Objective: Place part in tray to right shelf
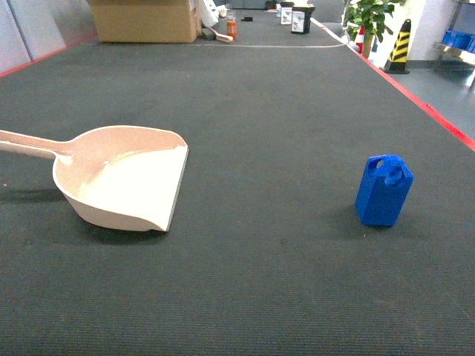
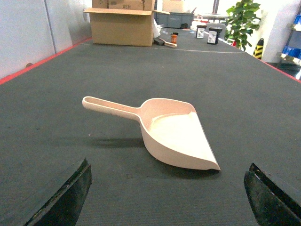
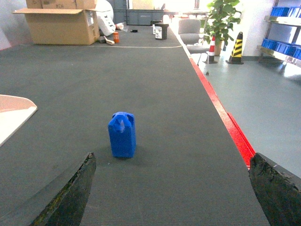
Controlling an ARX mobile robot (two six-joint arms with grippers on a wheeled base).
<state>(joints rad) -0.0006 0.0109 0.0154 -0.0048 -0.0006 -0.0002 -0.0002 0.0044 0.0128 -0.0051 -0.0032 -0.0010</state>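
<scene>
1. Two grippers show only in their own wrist views: the left gripper (image 2: pixel 167 197) and the right gripper (image 3: pixel 171 193) each have their jaws spread wide, with nothing between them.
2. Ahead of the left jaws, centred in the gap, the tray (image 2: pixel 176 134) lies on the dark bench (image 2: pixel 141 70), its flat lip towards the right finger and its handle reaching away to the left.
3. Ahead of the right jaws, somewhat nearer the left finger, the part (image 3: pixel 122 134) stands upright on the bench, handle loop on top, well clear of both fingers.
4. In the head view the tray (image 1: pixel 126 178) and the part (image 1: pixel 384 190) sit well apart, the tray left, the part right; neither gripper appears there.
5. Far beyond the jaws, a cardboard box (image 2: pixel 123 26) rests at the bench's far end.
6. Off to the right, past the red bench edge, a rack with blue crates (image 3: pixel 282 14) stands on the floor.
</scene>
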